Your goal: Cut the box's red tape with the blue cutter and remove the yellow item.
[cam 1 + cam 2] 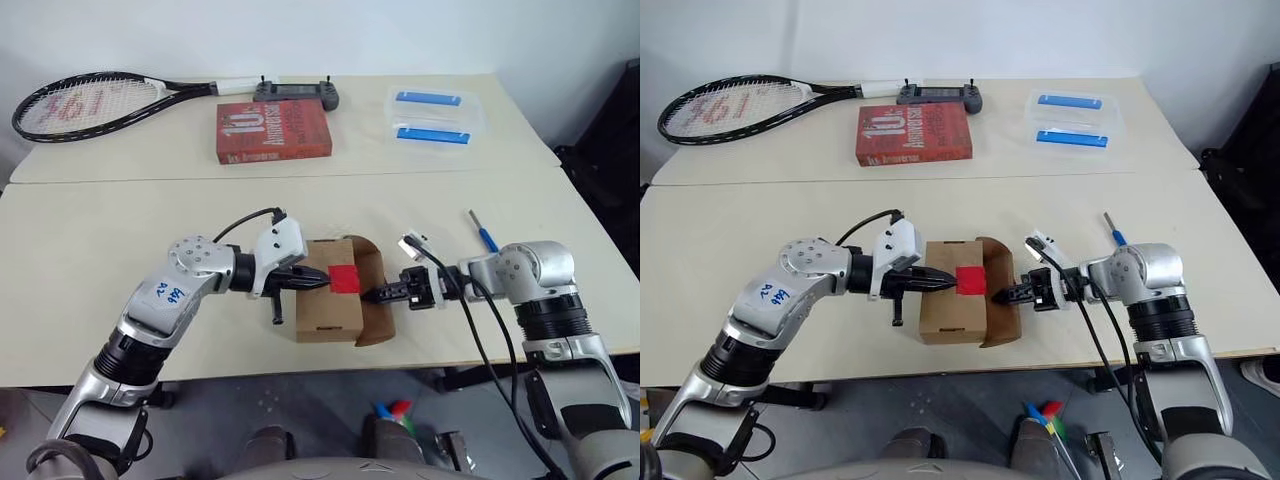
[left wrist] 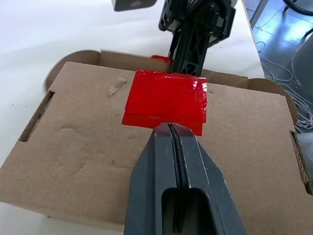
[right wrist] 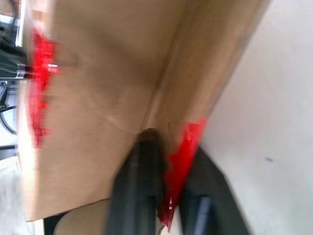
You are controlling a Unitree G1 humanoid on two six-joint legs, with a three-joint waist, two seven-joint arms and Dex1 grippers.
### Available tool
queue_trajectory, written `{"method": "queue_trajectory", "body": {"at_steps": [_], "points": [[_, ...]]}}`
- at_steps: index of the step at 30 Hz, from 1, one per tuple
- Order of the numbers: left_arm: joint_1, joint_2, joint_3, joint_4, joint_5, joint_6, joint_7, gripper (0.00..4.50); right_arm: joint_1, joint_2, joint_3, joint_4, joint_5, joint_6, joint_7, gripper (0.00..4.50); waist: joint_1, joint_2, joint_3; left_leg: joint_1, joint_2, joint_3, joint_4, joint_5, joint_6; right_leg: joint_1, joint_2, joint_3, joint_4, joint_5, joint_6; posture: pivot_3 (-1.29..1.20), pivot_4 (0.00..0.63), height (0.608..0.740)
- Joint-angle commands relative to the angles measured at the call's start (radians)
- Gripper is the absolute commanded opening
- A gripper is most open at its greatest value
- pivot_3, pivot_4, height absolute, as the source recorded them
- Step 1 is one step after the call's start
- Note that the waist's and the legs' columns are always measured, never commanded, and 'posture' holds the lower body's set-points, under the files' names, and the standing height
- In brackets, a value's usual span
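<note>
Head view, surface: two pale cream tables [image 1: 90, 220] pushed together, seam running across; white wall behind, something dark at the far right edge.
Head view, back table: tennis racket [image 1: 85, 105], dark controller [image 1: 298, 93], red book [image 1: 272, 131], one clear container with two blue latches [image 1: 433, 116].
Head view, box [image 1: 330, 300]: sits on the near table between both arms, a side flap swung open on the robot's right, red tape [image 1: 345, 279] on top near that edge.
Head view, blue cutter [image 1: 484, 232]: lying on the table behind the right arm, apart from the box.
Head view, left gripper [image 1: 318, 283]: fingers pressed together, tip resting at the tape's edge on the box top.
Left wrist view: closed black fingers [image 2: 181, 166] right up against the red patch, empty; the other gripper shows just past the box.
Right wrist view: right gripper [image 3: 168, 161] pinched on a strip of the red tape at the box's flap edge, pale tabletop alongside.
Floor: grey below the table's front edge.
</note>
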Motion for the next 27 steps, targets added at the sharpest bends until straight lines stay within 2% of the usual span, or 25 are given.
{"method": "queue_trajectory", "body": {"at_steps": [1,9,14,19,27], "points": [[0.035,0.000,-0.039,0.004,0.021,0.023,0.003,0.00,0.016,-0.003,0.015,-0.009,-0.018,-0.002,-0.015,0.03,0.000,0.000,0.000,0.000,0.000,0.000,0.000,0.000,0.000,0.000,0.000,0.000,0.000,0.000,0.000,0.00,0.150,0.740],[0.034,-0.064,-0.034,0.048,0.021,-0.024,0.020,0.00,-0.023,-0.026,-0.069,-0.002,-0.027,0.057,-0.088,0.03,0.008,0.000,0.000,-0.001,0.000,0.000,0.001,0.000,0.000,0.000,0.000,0.000,0.000,0.000,0.000,0.00,0.150,0.740],[0.026,-0.177,-0.046,0.120,0.046,-0.129,0.062,0.00,-0.085,-0.119,-0.109,-0.027,0.010,0.147,-0.083,0.03,0.028,0.002,0.001,-0.002,-0.001,0.000,0.002,0.000,0.000,0.000,-0.001,0.000,0.000,0.000,0.000,0.00,0.150,0.740],[0.008,-0.278,-0.075,0.192,0.083,-0.207,0.100,0.00,-0.133,-0.266,-0.057,-0.026,0.075,0.150,-0.046,0.03,0.028,0.003,0.001,-0.004,-0.002,0.000,0.001,-0.001,0.001,-0.001,-0.001,-0.001,-0.002,0.000,0.001,0.00,0.150,0.740],[-0.026,-0.385,-0.094,0.278,0.109,-0.277,0.139,0.00,-0.216,-0.479,0.072,-0.044,0.122,0.150,0.018,0.03,0.026,0.003,0.002,-0.005,-0.001,0.000,0.001,-0.001,0.001,-0.003,-0.001,-0.001,-0.003,0.001,0.001,0.00,0.150,0.740]]}}
